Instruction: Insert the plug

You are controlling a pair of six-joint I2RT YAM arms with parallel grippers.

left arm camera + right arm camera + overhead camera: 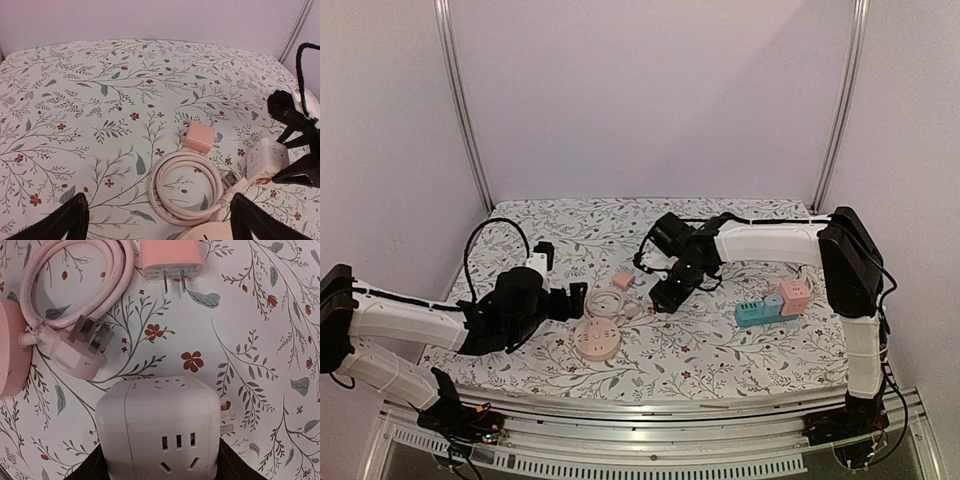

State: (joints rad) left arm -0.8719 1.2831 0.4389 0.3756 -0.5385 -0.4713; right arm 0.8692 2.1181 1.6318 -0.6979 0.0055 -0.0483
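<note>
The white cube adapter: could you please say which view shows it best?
The right wrist view: the white cube adapter fills the lower frame, socket slots and side prongs clear. The left wrist view shows it small, beside the right hand. The top view mostly hides it under that hand.

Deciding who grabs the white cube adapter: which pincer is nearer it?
Right. The right pincer flanks the white cube adapter on both sides; the left pincer sits beyond the coiled cable.
</note>
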